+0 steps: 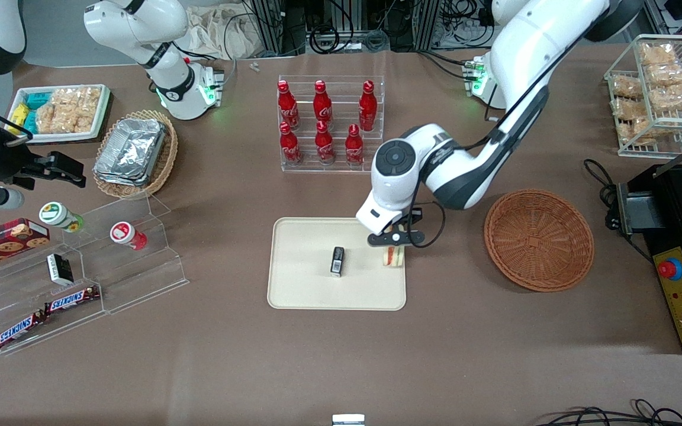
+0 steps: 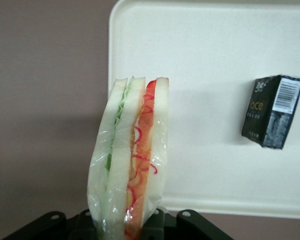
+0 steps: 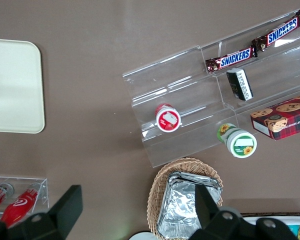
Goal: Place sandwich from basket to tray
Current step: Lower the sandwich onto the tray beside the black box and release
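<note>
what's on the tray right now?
A small black box lies on the tray. The end effector holds the sandwich at the tray's edge nearest the basket; it is not touching down.

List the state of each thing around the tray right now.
Gripper: shut on sandwich, above tray's edge.
Sandwich: wrapped, held on edge over tray rim.
Basket: empty.
Tray: holds a black box.
</note>
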`<state>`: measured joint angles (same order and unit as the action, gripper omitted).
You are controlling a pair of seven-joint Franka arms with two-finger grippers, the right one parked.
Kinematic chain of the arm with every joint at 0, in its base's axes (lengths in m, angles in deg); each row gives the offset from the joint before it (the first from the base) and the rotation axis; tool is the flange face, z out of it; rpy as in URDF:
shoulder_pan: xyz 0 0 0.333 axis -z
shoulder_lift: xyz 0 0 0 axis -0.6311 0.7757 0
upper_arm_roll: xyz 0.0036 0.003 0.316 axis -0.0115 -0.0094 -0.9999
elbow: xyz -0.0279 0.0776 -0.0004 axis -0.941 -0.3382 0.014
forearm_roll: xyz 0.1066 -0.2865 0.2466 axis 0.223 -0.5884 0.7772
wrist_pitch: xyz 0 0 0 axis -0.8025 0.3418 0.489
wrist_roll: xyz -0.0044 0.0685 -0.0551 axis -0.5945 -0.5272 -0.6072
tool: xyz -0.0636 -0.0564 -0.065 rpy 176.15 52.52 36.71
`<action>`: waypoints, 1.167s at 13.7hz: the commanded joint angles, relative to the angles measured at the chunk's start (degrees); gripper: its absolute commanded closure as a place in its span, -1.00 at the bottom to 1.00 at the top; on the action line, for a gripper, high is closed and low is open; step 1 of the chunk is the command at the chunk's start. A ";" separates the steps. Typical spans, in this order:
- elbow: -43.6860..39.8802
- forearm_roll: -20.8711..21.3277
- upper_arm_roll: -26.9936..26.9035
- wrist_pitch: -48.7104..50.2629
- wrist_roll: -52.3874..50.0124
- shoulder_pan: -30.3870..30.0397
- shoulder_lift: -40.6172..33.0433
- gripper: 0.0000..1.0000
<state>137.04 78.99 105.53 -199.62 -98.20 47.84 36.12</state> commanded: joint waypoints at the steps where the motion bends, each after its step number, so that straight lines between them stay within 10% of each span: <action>1: -2.59 2.20 -0.70 -4.02 -1.27 0.00 3.97 1.00; 3: -2.59 5.17 -1.23 -5.44 -1.62 0.17 5.38 0.75; 5: -2.50 6.85 -1.32 -5.62 -1.79 0.08 5.91 -0.97; 16: -8.46 1.78 0.00 11.41 3.72 -1.49 -6.48 -1.00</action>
<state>130.66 83.65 105.53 -192.29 -97.75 47.46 31.46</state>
